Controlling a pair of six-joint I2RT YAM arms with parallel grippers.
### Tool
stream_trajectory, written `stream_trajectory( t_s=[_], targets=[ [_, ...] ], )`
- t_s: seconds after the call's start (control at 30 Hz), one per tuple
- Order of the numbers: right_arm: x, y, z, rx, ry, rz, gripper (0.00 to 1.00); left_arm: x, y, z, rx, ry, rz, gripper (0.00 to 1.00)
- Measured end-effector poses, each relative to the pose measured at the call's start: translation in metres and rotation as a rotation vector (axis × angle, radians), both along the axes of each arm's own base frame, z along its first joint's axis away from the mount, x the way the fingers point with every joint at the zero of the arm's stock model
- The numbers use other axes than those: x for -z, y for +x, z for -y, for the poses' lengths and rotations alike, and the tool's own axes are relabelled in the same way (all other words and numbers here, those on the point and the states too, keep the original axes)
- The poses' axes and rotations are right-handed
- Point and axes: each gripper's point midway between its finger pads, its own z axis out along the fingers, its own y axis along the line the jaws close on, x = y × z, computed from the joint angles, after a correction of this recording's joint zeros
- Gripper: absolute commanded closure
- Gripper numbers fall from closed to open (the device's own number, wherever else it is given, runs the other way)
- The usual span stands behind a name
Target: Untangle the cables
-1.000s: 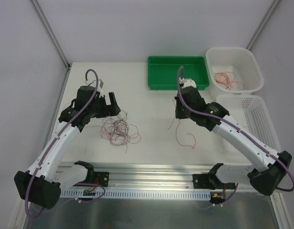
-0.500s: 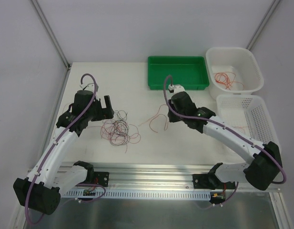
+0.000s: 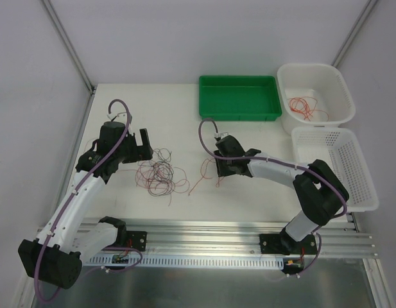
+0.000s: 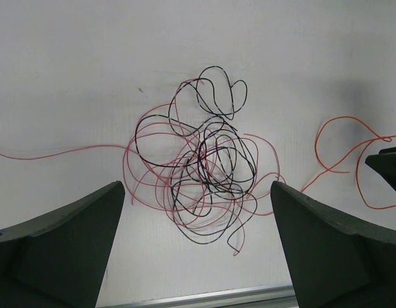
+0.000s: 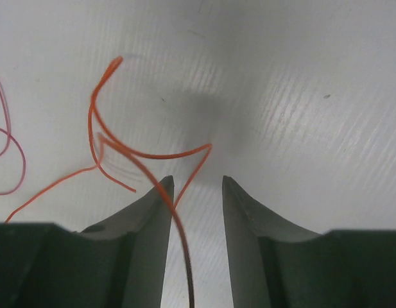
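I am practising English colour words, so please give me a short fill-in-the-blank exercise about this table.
The tangled pile holds red and ___ cables.
The tray at the back is ___.
The single cable by the right gripper is ___.
Missing words: black, green, orange.

White table (image 3: 178, 115) w/ pale grey walls (image 3: 204, 32), alum. rail (image 3: 204, 232).

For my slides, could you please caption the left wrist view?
Left gripper, wide open, above a tangle of red and black cables on the white table.
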Motion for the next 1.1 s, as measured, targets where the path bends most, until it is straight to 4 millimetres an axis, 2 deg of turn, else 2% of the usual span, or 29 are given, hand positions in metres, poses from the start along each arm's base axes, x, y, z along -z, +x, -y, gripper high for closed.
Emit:
stream_trajectory(
  t_s=[0.1, 0.17, 0.5, 0.73, 0.9, 1.0, 1.03, 1.1],
  targets=[
    [-0.003, 0.003, -0.002, 0.0, 0.001, 0.012, 0.5, 0.0, 0.0, 0.0, -0.002, 0.0, -0.001, 0.01],
    [-0.006, 0.006, -0.003, -0.002, 0.002, 0.023, 0.48, 0.001, 0.001, -0.002, -0.006, 0.001, -0.003, 0.01],
    [-0.017, 0.018, -0.015, -0.106, -0.008, 0.071, 0.48, 0.008, 0.0, -0.002, -0.006, 0.006, -0.023, 0.01],
    [-0.008, 0.025, -0.024, -0.212, -0.02, 0.064, 0.49, 0.009, 0.0, -0.002, -0.006, 0.007, -0.029, 0.01],
    [-0.001, 0.033, -0.022, -0.233, -0.04, 0.063, 0.5, 0.01, 0.0, -0.002, -0.006, 0.008, -0.031, 0.01],
    [0.003, 0.036, -0.02, -0.243, -0.053, 0.063, 0.62, 0.011, 0.0, -0.002, -0.006, 0.009, -0.035, 0.01],
    [0.004, 0.036, -0.02, -0.248, -0.056, 0.062, 0.79, 0.011, 0.0, -0.002, -0.006, 0.009, -0.035, 0.01],
    [0.006, 0.036, -0.019, -0.26, -0.064, 0.062, 0.94, 0.011, 0.001, -0.002, -0.006, 0.01, -0.036, 0.01]
  ],
)
